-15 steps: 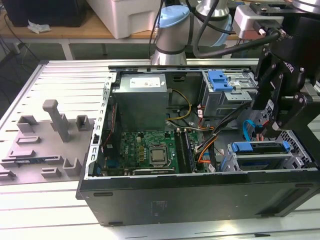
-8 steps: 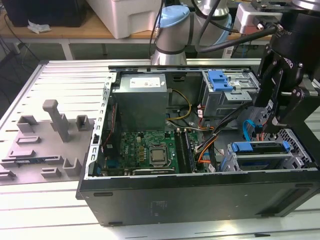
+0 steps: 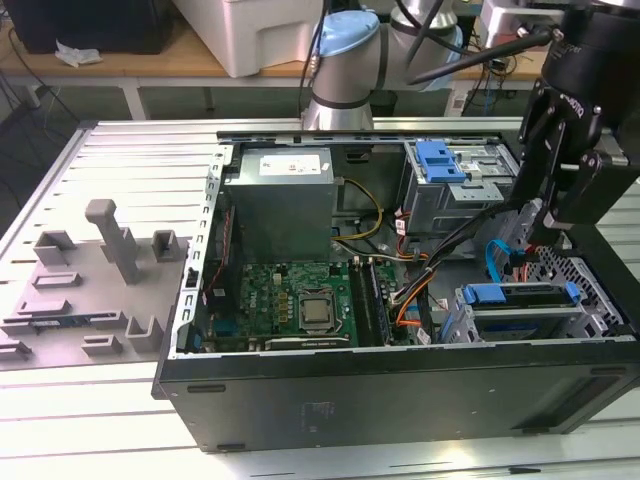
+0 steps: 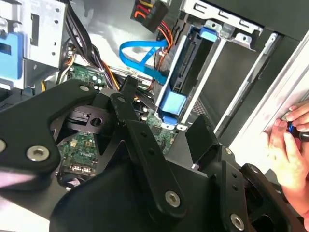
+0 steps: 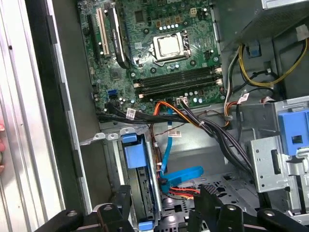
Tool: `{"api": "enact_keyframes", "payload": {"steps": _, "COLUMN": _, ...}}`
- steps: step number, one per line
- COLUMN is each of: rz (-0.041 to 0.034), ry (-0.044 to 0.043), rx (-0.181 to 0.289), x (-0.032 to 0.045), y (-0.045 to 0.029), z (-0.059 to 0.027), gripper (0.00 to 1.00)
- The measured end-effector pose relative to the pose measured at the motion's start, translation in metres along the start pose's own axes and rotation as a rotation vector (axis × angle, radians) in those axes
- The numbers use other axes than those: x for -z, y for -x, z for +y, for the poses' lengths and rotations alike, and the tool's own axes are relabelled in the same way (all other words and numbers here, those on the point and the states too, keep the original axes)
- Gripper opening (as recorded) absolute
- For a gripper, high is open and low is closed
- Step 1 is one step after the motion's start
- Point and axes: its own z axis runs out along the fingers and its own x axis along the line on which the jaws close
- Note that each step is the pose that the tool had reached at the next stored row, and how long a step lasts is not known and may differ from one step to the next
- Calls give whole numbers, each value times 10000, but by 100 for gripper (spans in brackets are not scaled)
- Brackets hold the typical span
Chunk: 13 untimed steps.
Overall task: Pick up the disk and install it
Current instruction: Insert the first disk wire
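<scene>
gripper [image 5: 164, 194] spread wide, empty | disk [image 5: 135, 153] just beneath it | stiff, hefty, shock-shy (judging by looks) | you grip its blue-railed edges

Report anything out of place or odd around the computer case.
A person's hand rests on the table beside the case, well clear of the open gripper: odd near a robot arm. Nothing looks spilled or damaged.

Lower right in the exterior view, the drive cage [image 3: 455, 322] hides most of the disk [image 3: 520, 295]; the frame edge cuts off a person's hand [image 4: 289, 145] in the second wrist view.
</scene>
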Motion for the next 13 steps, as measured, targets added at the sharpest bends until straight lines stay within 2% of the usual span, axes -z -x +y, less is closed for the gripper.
{"api": "enact_keyframes", "payload": {"steps": 3, "rz": 89, "ry": 59, "rx": -4, "x": 1, "y": 78, "z": -57, "gripper": 69}}
{"api": "enact_keyframes", "payload": {"steps": 5, "rz": 122, "ry": 83, "rx": -9, "x": 0, "y": 112, "z": -73, "gripper": 69}}
{"api": "enact_keyframes", "payload": {"steps": 6, "rz": 148, "ry": 147, "rx": -22, "x": -12, "y": 147, "z": -108, "gripper": 69}}
{"api": "enact_keyframes", "payload": {"steps": 7, "rz": 177, "ry": 268, "rx": -29, "x": -19, "y": 157, "z": -144, "gripper": 69}}
{"api": "enact_keyframes", "payload": {"steps": 9, "rz": 225, "ry": 382, "rx": -39, "x": -21, "y": 174, "z": -173, "gripper": 69}}
{"api": "enact_keyframes", "payload": {"steps": 10, "rz": 278, "ry": 456, "rx": -46, "x": -23, "y": 190, "z": -186, "gripper": 69}}
{"api": "enact_keyframes", "payload": {"steps": 11, "rz": 379, "ry": 547, "rx": -47, "x": -25, "y": 216, "z": -204, "gripper": 69}}
{"api": "enact_keyframes", "payload": {"steps": 12, "rz": 465, "ry": 584, "rx": -45, "x": -27, "y": 239, "z": -222, "gripper": 69}}
{"api": "enact_keyframes", "payload": {"steps": 13, "rz": 652, "ry": 560, "rx": -52, "x": -32, "y": 290, "z": -241, "gripper": 69}}
